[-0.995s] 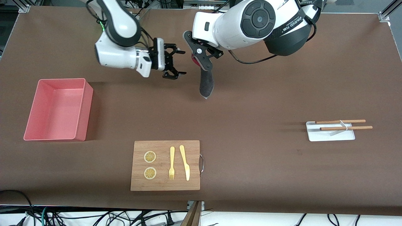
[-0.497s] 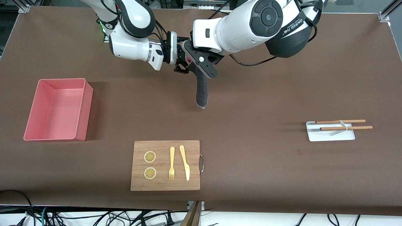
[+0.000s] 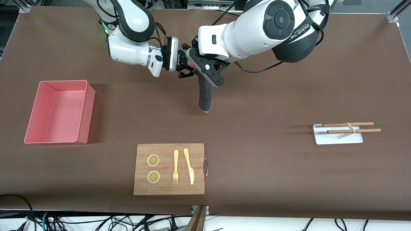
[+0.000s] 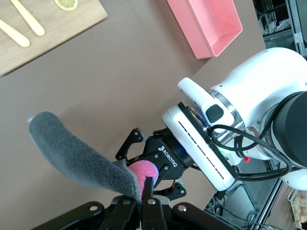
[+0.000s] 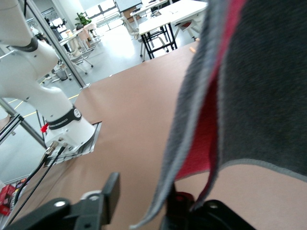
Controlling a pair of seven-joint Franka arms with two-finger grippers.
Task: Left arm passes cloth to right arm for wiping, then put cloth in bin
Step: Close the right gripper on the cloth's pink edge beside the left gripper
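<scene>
- Brown table (image 3: 273,179) carries everything: one board (image 3: 169,169), one tray (image 3: 337,134).
- Salmon bin (image 3: 57,110), one only, sits empty toward the right arm's end, well apart from both grippers.
- Grey-and-magenta cloth (image 3: 205,96), one, hangs below the left gripper (image 3: 201,67), which clamps its top edge.
- Right gripper (image 3: 187,64) meets the left one at the cloth's top, fingers spread around the fold, not yet clenched.
- Handover is under way, by my judgement; wiping and binning remain.
- Smaller items: two chopsticks (image 3: 348,124), two lemon slices (image 3: 153,160), one fork (image 3: 175,166), one knife (image 3: 189,166).
</scene>
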